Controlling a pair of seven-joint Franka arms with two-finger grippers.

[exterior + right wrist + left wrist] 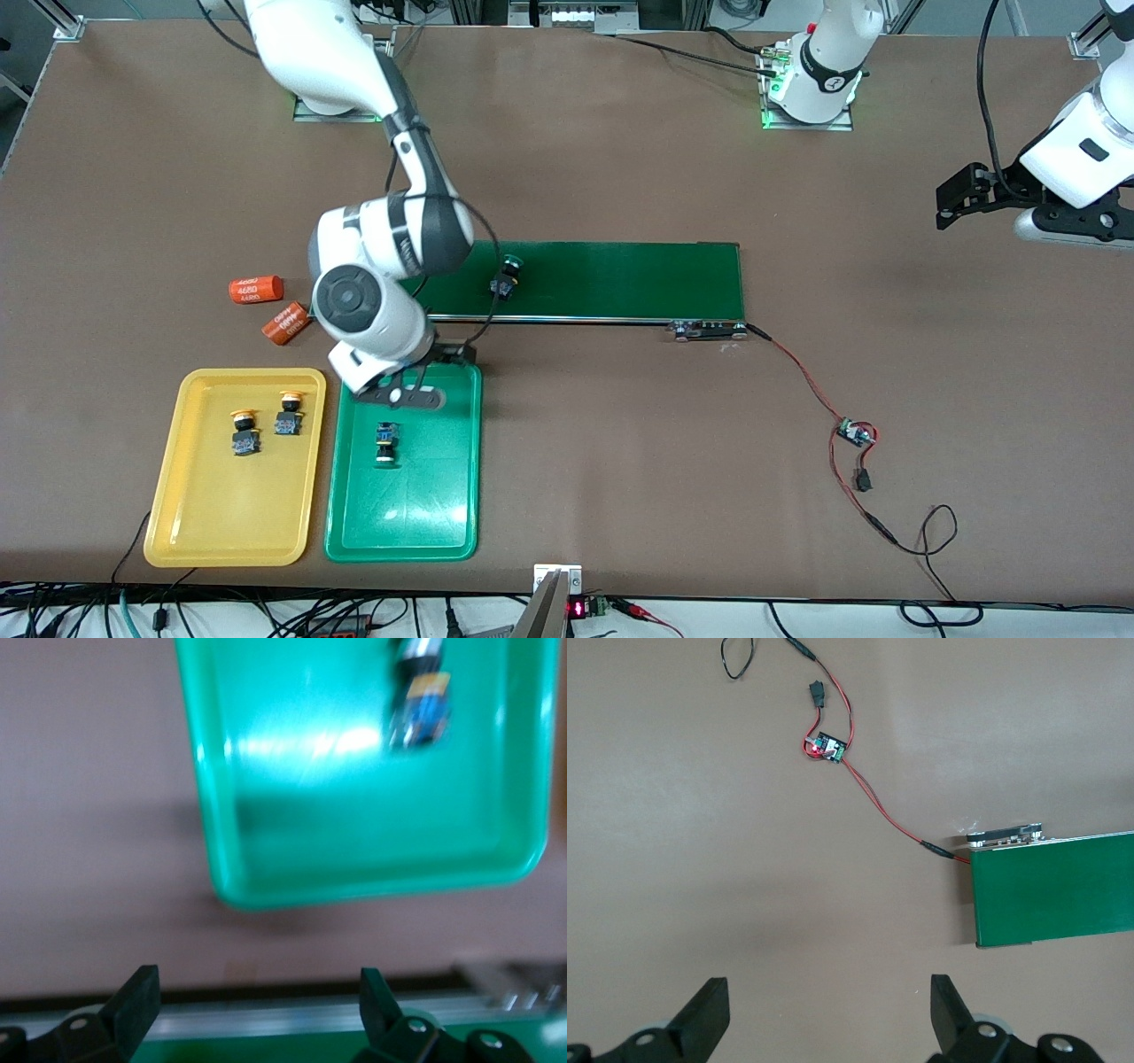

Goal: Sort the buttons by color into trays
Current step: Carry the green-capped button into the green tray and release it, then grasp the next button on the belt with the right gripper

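Right gripper hangs over the belt-side end of the green tray, fingers spread wide, holding nothing. One green button lies in that tray. Second green button sits on the dark-green belt. Both yellow buttons lie in the yellow tray. Left gripper waits above the surface at its own end, wide open, empty.

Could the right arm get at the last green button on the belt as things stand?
Probably yes. The right claw is open and empty over the green tray, next to the belt. The green button sits alone on the belt, the right arm hanging just beside it. The left claw waits far off.
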